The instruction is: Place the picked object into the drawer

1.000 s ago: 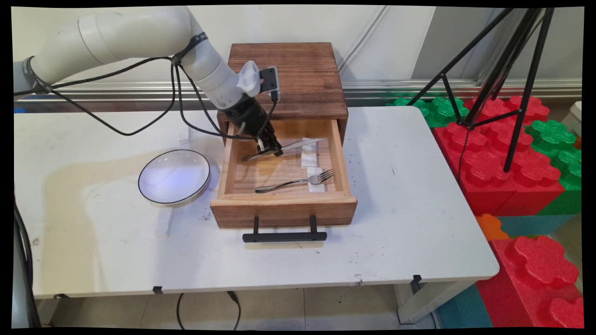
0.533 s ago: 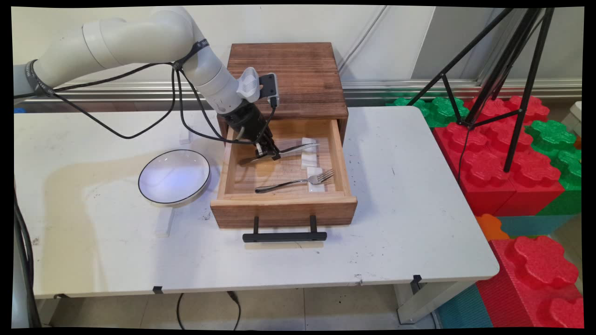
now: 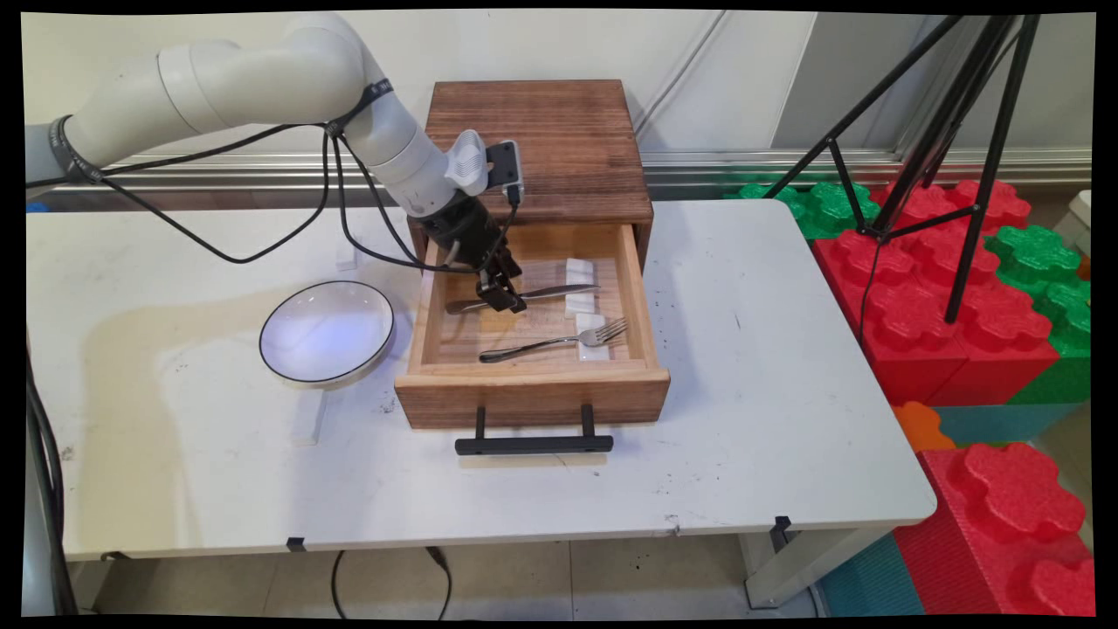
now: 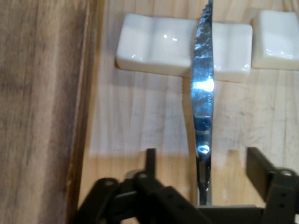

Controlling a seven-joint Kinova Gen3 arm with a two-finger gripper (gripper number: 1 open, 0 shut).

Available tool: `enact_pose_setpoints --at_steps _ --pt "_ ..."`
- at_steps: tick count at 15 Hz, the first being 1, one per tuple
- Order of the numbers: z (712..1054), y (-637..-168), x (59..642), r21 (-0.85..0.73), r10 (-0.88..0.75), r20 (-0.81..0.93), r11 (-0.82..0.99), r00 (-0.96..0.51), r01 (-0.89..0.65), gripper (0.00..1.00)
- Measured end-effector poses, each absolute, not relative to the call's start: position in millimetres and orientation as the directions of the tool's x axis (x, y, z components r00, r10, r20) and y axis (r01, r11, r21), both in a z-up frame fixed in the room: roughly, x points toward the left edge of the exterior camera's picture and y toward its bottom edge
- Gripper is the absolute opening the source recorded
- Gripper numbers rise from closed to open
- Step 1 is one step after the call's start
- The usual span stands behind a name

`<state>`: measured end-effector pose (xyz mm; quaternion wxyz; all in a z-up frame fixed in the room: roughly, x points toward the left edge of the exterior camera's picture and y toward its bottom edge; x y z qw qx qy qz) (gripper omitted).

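Main view: gripper point(image 3: 504, 295) down inside open wooden drawer point(image 3: 531, 384), rear-left part, hanging from arm point(image 3: 262, 70) coming in from upper left w/ black cables. Straddles handle end of knife point(image 3: 522, 295); in this view too small to tell how wide the fingers stand. Vs 1 s ago: knife was tilted, blade tip raised toward drawer's back right & clear of the rest; 0.5 s ago lower, less tilt; now lies about flat across drawer, blade end on white cutlery rest point(image 3: 578, 299) to gripper's right. Gripper itself a bit lower & slightly nearer drawer front than 1 s ago. Fork point(image 3: 554, 340) just in front of gripper, tines on 2nd white rest point(image 3: 594, 349), unchanged. Drawer sticks out of dark wood cabinet point(image 3: 537, 148) behind gripper. White plate w/ dark rim point(image 3: 327, 333) on worktop point(image 3: 786, 393), well to gripper's left, outside drawer, same spot as before. Black drawer handle point(image 3: 533, 444) at front, untouched. Off worktop, far right: red & green foam blocks point(image 3: 952, 288), black tripod point(image 3: 952, 131).

Hand view: fingers point(image 4: 150, 161) spread apart, one each side of knife point(image 4: 202, 93), gap visible both sides, so gripper open and holding nothing. Knife runs straight ahead of gripper between them, blade lying across white rest point(image 4: 182, 44). 2nd white rest point(image 4: 275, 39) just beside the first, at right. Light wood drawer floor point(image 4: 140, 116) below; dark cabinet wood point(image 4: 42, 112) along left.
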<state>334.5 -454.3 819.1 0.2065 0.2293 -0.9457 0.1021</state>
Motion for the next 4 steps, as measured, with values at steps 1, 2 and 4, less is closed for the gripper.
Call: enact_pose_setpoints --at_steps 1,2,4 --pt "819.2 -454.7 334.0 -0.100 -0.392 0.440 0.873 -0.808 -0.478 1.00" --pt "819.3 -455.0 333.7 -0.101 -0.393 0.442 0.871 -0.806 -0.480 1.00" --pt "821.8 -455.8 332.7 -0.104 -0.398 0.453 0.865 -0.797 -0.491 1.00"
